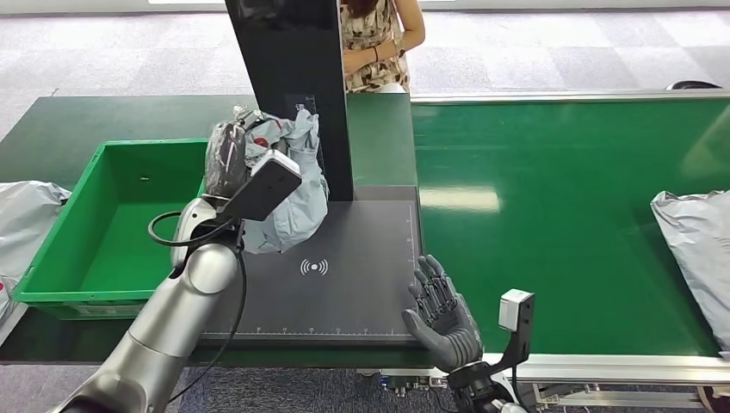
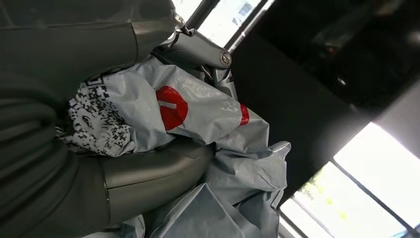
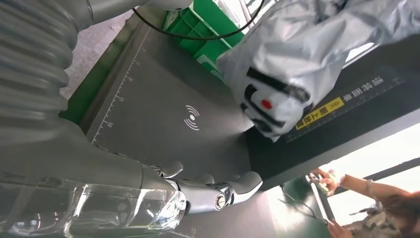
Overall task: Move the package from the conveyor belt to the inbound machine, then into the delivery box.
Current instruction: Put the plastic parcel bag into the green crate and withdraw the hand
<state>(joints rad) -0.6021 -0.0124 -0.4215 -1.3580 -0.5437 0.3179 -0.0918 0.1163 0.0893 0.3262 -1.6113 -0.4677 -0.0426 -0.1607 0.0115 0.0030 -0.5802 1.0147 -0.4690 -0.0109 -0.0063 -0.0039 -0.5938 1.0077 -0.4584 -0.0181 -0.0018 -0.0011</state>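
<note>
A: What's around?
B: A dark desk (image 1: 52, 129), grey carpet (image 1: 129, 52) behind, a green belt (image 1: 559, 198), a green box (image 1: 103, 215), and a person (image 1: 379, 43) beyond the black column (image 1: 293, 77).
A: The package (image 1: 288, 185)?
B: Gripped in the left hand (image 1: 225, 155), raised over the scanner pad (image 1: 344, 267).
A: Right hand (image 1: 443, 310)?
B: Empty, fingers spread, at the pad's edge.
A: Anything closer?
B: The left wrist view shows the package's printed code (image 2: 96, 119).

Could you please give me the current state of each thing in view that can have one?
package: held off the scanner pad by the left hand, crumpled
left hand: gripping the package
right hand: holding nothing, fingers apart, at the pad's edge
inbound machine pad: bare
green delivery box: open-topped, nothing visible inside
second package: lying on the conveyor belt
</note>
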